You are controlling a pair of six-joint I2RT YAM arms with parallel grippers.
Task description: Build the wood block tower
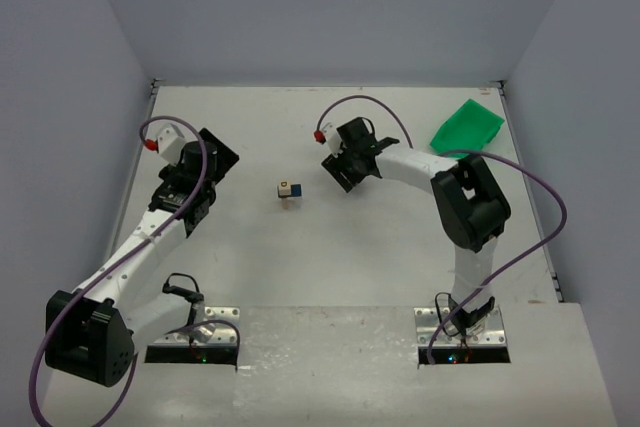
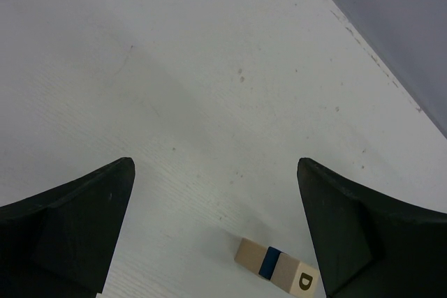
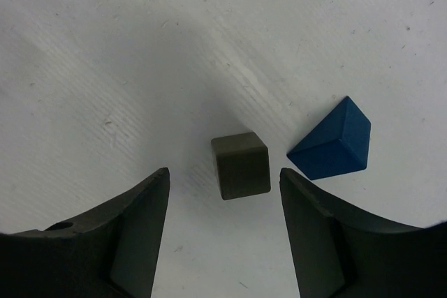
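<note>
The wood block tower (image 1: 288,191) stands mid-table: a tan block, a thin dark blue one, and a tan block marked "D" on top. In the left wrist view it (image 2: 276,267) sits low, beside the right finger. My left gripper (image 1: 218,159) is open and empty, left of the tower (image 2: 216,167). My right gripper (image 1: 343,169) is open and empty, right of the tower. In the right wrist view a dark olive cube (image 3: 241,165) lies just beyond the open fingertips (image 3: 223,172), with a blue block (image 3: 334,141) to its right. Both are hidden in the top view.
A green plastic bin (image 1: 467,125) lies at the back right corner. Grey walls close in the table on three sides. Cables loop from both arms.
</note>
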